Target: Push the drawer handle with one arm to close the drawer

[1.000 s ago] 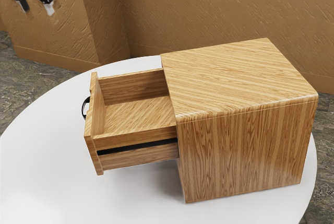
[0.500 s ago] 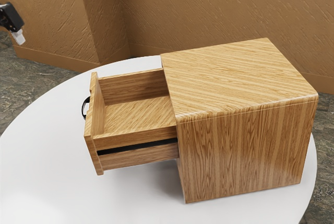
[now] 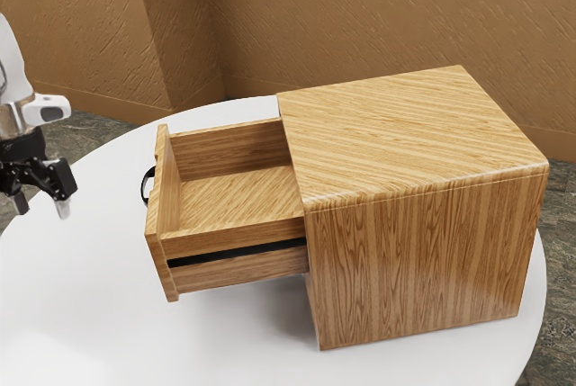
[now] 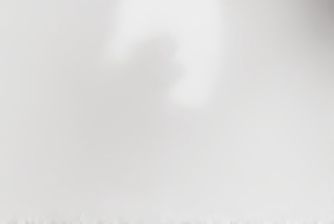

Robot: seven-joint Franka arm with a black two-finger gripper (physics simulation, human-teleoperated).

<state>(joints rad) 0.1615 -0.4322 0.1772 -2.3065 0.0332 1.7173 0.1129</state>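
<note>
Wooden drawer [image 3: 232,201] is seen pulled out. The gripper [image 3: 42,211] is held away from its handle [image 3: 143,186], fingers apparently spread.

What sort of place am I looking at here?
A simulated indoor room, perhaps meant as a home: textured brown walls, a rounded white table, and a wooden cabinet with its drawer open.

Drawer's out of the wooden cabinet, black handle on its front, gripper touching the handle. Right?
Not quite: the gripper isn't touching the handle. The exterior view shows a gap between them, gripper off toward that view's left. The drawer is out of the wooden cabinet, black handle on its front.
</note>
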